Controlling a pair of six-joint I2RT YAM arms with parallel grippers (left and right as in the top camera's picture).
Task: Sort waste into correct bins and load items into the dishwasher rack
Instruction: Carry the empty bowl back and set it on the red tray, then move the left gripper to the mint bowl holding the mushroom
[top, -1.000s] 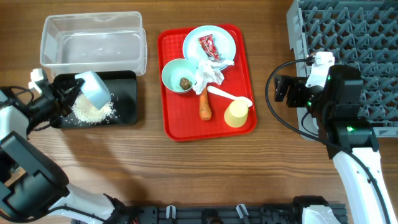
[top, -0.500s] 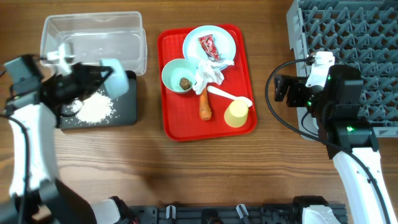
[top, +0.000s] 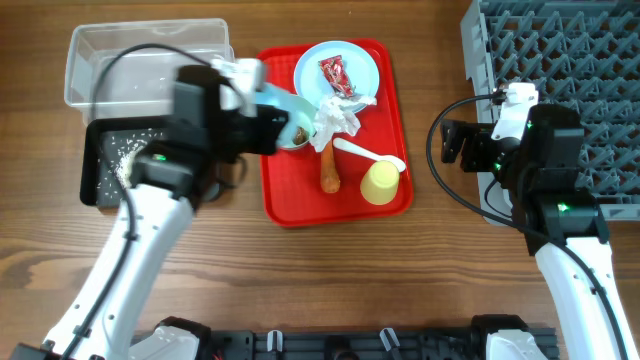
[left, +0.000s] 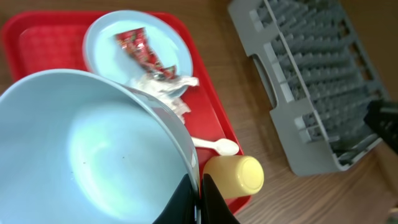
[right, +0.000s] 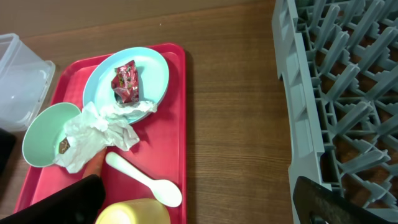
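Note:
My left gripper (left: 199, 198) is shut on the rim of the light blue bowl (left: 93, 155), which looks bare inside. In the overhead view this gripper (top: 272, 122) holds the bowl (top: 268, 98) over the red tray's left side, beside the green bowl (top: 285, 120) with its brown lump (top: 298, 131). The pale blue plate (top: 337, 68) carries the red wrapper (top: 336, 75). A tissue (top: 335, 118), carrot (top: 330, 172), white spoon (top: 370, 152) and yellow cup (top: 381, 183) lie on the tray. Rice (top: 125, 160) lies in the black tray (top: 150, 185). My right gripper (right: 196, 186) is open between tray and rack (top: 560, 80).
The clear tub (top: 150, 60) stands at the back left, behind the black tray. The red tray (top: 290, 205) is in the middle of the wooden table. My left arm stretches across the black tray.
My left arm has swung right, from above the black tray to over the red tray, carrying the light blue bowl. The right arm has not moved.

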